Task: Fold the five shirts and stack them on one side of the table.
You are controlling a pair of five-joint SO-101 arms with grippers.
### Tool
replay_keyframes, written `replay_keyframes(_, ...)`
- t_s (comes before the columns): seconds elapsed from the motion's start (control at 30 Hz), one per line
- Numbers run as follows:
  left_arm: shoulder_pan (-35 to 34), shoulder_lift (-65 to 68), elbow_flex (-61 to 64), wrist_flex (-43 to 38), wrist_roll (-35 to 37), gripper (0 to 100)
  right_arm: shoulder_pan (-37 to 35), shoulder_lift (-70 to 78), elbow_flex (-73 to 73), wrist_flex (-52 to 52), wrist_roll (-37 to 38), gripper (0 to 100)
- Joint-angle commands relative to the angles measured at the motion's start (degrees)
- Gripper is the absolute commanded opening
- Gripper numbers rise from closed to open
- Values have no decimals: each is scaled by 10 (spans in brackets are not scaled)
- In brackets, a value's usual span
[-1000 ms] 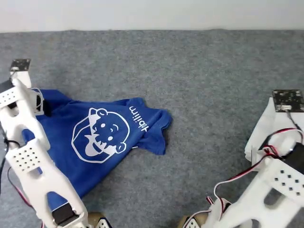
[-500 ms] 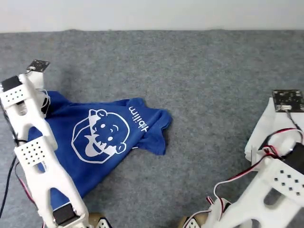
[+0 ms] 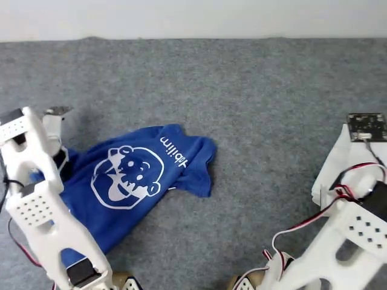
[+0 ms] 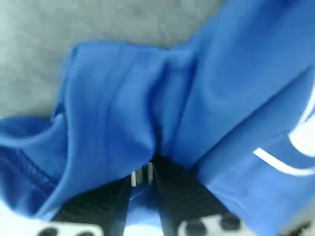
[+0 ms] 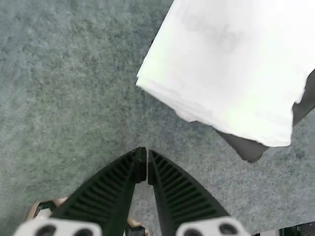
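Pinching a bunched fold of the blue shirt (image 3: 130, 181), my left gripper (image 4: 146, 173) has its black fingers clamped on the cloth at the left edge of the high view. From there the shirt spreads toward the middle of the grey table cover (image 3: 260, 84), print facing up. My right gripper (image 5: 146, 164) hangs at the lower right with its fingers pressed together on nothing, near the white folded stack (image 5: 231, 64).

left arm (image 3: 36, 205): table (image 3: 254, 90) left edge | left gripper (image 4: 142, 173): clamped on shirt (image 4: 123, 98) | right arm (image 3: 347, 238): right edge | right gripper (image 5: 147, 160): jaws together, above table
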Motion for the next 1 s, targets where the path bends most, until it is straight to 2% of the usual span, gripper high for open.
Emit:
replay_keyframes(0.0,7,-91,45,4,-4,17,-5,-6,1,-18,-1,10)
replay_keyframes(0.1,15,-152,45,6,0,58,-6,-6,15,-29,-1,10)
replay_keyframes(0.27,18,-217,45,4,52,182,-28,-10,27,-28,-1,10)
replay_keyframes(0.4,14,-228,45,-15,65,184,-56,-11,28,-28,-3,10)
replay_keyframes(0.63,-38,-227,45,-96,106,185,-68,-11,28,-26,-3,10)
replay_keyframes(0.97,-38,-207,45,-102,104,187,-68,-11,28,-26,-3,10)
